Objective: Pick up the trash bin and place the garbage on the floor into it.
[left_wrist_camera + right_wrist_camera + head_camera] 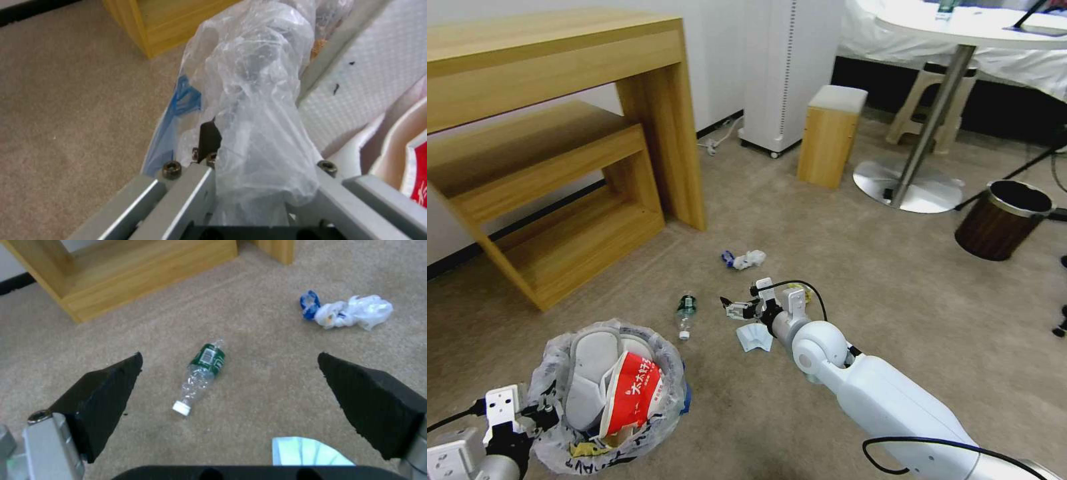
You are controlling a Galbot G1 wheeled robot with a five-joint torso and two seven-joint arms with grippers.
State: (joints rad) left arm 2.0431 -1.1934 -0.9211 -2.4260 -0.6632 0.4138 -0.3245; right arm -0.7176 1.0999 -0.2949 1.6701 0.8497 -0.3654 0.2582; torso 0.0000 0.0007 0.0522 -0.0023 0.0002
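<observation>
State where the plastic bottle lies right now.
In the head view the plastic bottle lies on the floor, between the trash bin and the open right gripper.

Floor: beige-tan carpet [840, 253] is covering the whole room.
Wall: a white wall [714, 60] is running behind the furniture, a dark baseboard lining its foot.
Left: a light wooden shelf unit [560, 153] is standing against the wall.
Back: a white upright appliance [784, 73] is standing beside a small wooden stool [830, 137].
Right: a round white table [960, 30] is resting on a metal pedestal, a dark brown bin [1002, 220] sitting nearby.
</observation>
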